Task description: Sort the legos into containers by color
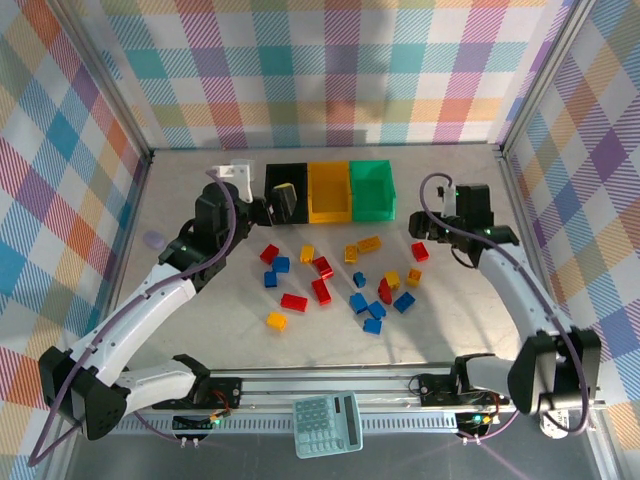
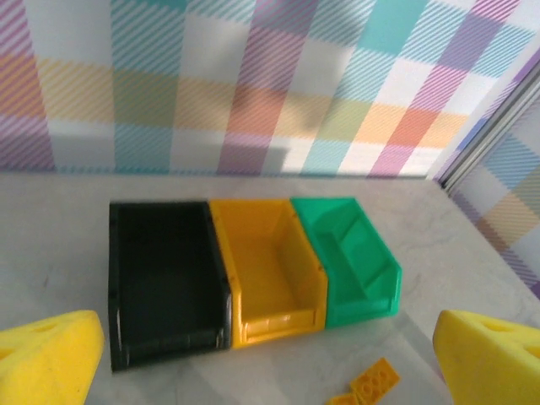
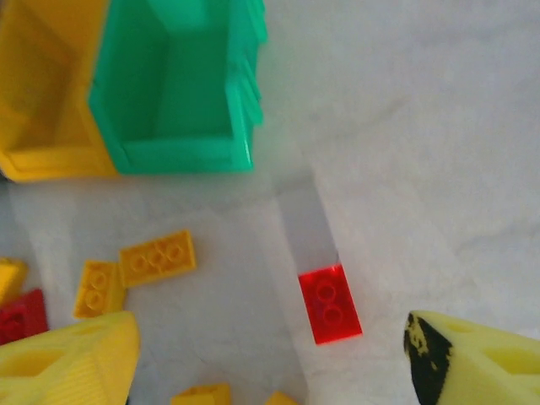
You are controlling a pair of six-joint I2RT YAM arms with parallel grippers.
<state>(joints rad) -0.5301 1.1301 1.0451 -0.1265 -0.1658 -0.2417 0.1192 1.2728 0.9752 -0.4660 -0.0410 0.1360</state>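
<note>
Three joined containers stand at the back of the table: black [image 1: 271, 172], yellow [image 1: 329, 214] and green [image 1: 372, 213]. Red, blue and yellow legos [image 1: 322, 291] lie scattered on the table in front of them. My left gripper [image 1: 283, 203] hovers open at the black bin's front, nothing between its yellow fingers [image 2: 51, 359]; its wrist view shows the black bin [image 2: 126, 278], yellow bin [image 2: 278, 321] and green bin [image 2: 363, 299]. My right gripper [image 1: 425, 228] is open above a red lego [image 3: 329, 304], which lies flat on the table between the fingers [image 3: 72, 359], apart from both.
A teal calculator [image 1: 327, 424] sits on the rail at the near edge. Yellow legos [image 3: 158, 257] lie left of the red one. Checked walls close in the table on three sides. Bare table lies right of the green bin [image 3: 177, 156].
</note>
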